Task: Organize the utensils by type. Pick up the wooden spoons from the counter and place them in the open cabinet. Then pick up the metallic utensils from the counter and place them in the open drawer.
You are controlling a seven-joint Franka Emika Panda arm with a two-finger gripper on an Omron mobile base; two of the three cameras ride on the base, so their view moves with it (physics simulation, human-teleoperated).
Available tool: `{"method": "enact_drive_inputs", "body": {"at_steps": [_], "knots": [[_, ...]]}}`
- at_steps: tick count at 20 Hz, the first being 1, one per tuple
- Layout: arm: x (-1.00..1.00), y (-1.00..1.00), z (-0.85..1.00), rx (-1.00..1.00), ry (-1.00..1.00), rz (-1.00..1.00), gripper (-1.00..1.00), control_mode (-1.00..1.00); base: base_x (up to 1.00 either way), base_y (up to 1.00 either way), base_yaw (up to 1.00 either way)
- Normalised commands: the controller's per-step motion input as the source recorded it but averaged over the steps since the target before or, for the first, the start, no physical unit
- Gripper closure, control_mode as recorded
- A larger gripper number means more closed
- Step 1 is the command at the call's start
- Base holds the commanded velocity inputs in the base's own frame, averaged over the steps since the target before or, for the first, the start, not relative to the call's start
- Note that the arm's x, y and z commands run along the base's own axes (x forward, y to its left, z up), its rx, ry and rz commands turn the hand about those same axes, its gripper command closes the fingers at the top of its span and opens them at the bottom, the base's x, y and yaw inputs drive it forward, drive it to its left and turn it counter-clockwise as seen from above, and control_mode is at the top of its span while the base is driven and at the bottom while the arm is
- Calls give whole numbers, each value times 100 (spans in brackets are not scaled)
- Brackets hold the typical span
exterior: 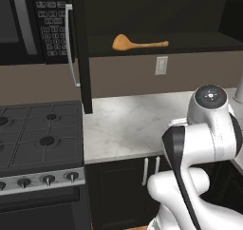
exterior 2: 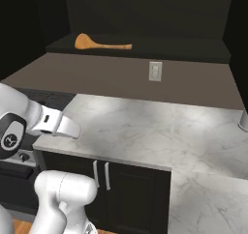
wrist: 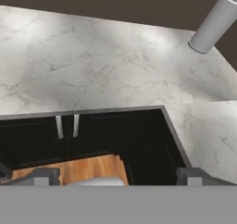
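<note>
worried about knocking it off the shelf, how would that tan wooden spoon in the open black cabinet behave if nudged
The tan wooden spoon looks rigid, so it would probably slide or pivot whole rather than bend. Its rounded bowl might let it rock or roll slightly. Lying flat on the open black cabinet shelf, it seems unlikely to tip.

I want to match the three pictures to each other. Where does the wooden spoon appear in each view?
Left base view: wooden spoon lies on the open cabinet shelf, upper middle, bowl to the left.
Right base view: upper left, on the same shelf.
Hand view: not in it.
Shared landmark: the wall outlet below the shelf, right of the spoon.
</note>
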Motion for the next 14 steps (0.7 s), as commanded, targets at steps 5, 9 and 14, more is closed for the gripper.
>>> {"method": "enact_drive_inputs", "body": {"at_steps": [5, 9, 14], "knots": [[-26, 0, -2, 0, -3, 0, -100, 100, -52, 0, -3], [0, 0, 0, 0, 0, 0, -100, 100, -96, 0, -15], [0, 0, 0, 0, 0, 0, -100, 100, -96, 0, -15]]}}
